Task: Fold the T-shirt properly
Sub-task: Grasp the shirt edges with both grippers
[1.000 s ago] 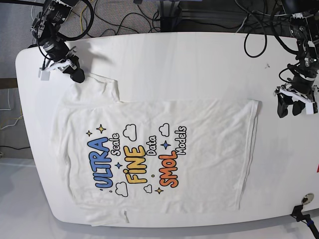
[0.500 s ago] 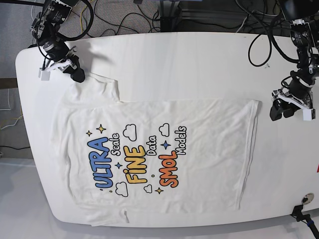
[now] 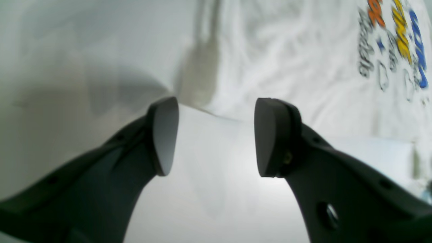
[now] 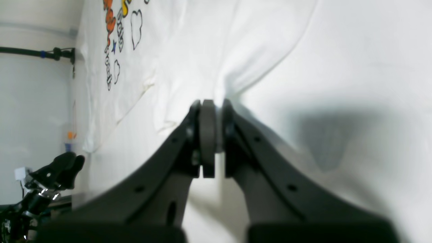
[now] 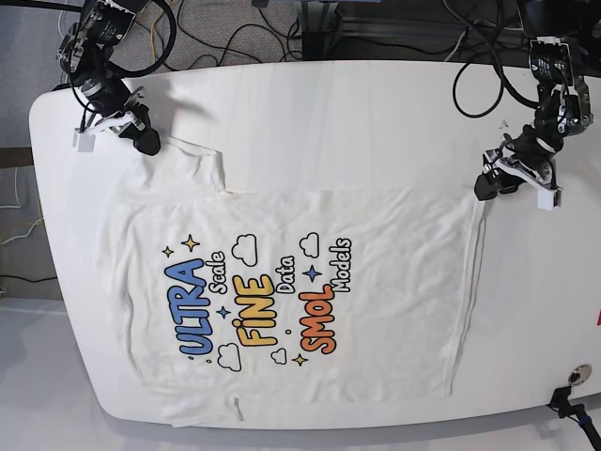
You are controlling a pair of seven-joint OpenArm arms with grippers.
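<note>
The landmark here is the shirt. Largest is the white table [image 5: 376, 113], which lies under the shirt and reaches out past it on every side seen from the base view.

Next comes the shirt [image 5: 394, 282], white and short-sleeved, spread over the table with its printed front facing up. The print [image 5: 258, 301] sits on the shirt, turned sideways, reading "ULTRA FINE SMOL" in blue, yellow and orange, with the smaller words "Scale", "Data" and "Models" plus outlined clouds and stars. In the base view, the shirt's upper left part runs up toward the right gripper, and at the lower left a small flap of its cloth sticks out near the table's edge. The right side of the shirt ends in a long, slightly rumpled edge.

Then the two arms' tools. The right gripper [image 4: 218, 138] is at the shirt's upper left part in the base view, its fingers closed on a narrow pinch of the white cloth, which runs up from between them. The left gripper [image 5: 498, 178] is at the shirt's upper right corner in the base view; its fingers stand wide apart, and in the left wrist view the cloth corner shows beyond the gap, with nothing gripped. Whether the fingertips touch the cloth, I cannot tell.
</note>
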